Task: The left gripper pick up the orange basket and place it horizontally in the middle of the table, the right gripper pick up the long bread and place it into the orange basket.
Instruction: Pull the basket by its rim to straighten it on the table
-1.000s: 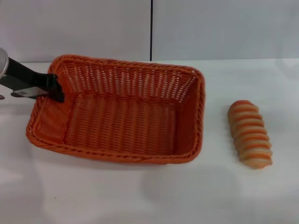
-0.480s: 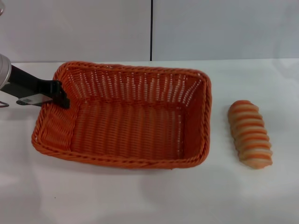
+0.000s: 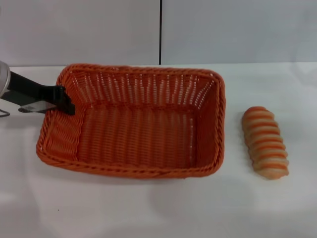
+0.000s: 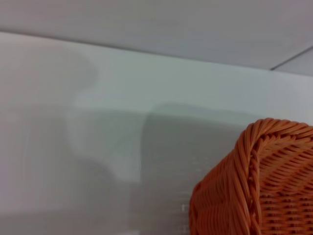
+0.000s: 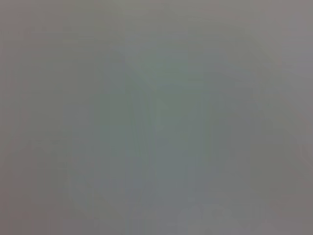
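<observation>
The orange basket [image 3: 130,170] sits on the white table [image 3: 148,210], its long sides running left to right, and nothing lies inside it. My left gripper [image 3: 65,103] reaches in from the left edge and is shut on the basket's left rim near the far corner. The left wrist view shows one woven corner of the basket [image 4: 264,181] over the tabletop. The long bread [image 3: 265,142], striped orange-brown and cream, lies on the table right of the basket, a short gap apart. My right gripper is out of view; its wrist view shows only plain grey.
A pale wall with a dark vertical seam [image 3: 160,32] stands behind the table. Bare tabletop runs in front of the basket and around the bread.
The basket has swung and slid to the right with my left gripper on its rim, and its long sides now run more squarely across the table. The bread has not moved.
</observation>
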### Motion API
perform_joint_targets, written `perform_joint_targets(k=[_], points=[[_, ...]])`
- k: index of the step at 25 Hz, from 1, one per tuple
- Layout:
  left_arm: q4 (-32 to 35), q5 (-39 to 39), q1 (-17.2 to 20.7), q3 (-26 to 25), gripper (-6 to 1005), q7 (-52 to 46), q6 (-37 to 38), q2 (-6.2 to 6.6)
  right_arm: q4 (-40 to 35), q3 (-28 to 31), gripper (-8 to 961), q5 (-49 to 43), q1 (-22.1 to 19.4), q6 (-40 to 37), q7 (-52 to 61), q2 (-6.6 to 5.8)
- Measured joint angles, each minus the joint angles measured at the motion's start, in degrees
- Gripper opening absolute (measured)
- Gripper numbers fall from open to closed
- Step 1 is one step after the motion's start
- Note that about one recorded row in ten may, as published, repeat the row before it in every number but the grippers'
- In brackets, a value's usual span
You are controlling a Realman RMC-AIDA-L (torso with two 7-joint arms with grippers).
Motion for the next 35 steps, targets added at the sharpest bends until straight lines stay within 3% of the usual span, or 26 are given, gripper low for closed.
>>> perform_joint_targets(k=[11,21,29,35], points=[[0.1,0.4,0.8,5.4,167,0.1,0.9,0.45,-0.3,0.0,704,0.1,-0.5,-0.1,-0.1,0.53],[0.9,1.9,1.2,2.8,172,0.2,1.9,0.86,-0.8,0.0,703,0.1,-0.9,-0.4,-0.1,1.0],[0.8,2.3,2.3,2.1,579,0.3,2.6,1.1,-1.0,0.0,703,0.1,-0.9,-0.5,-0.1,1.69],[0.8,0.7,2.5,-2.3,599,2.2,3.8,1.29,-1.6,0.2,703,0.0,-1.0,-0.6,-0.1,2.29]])
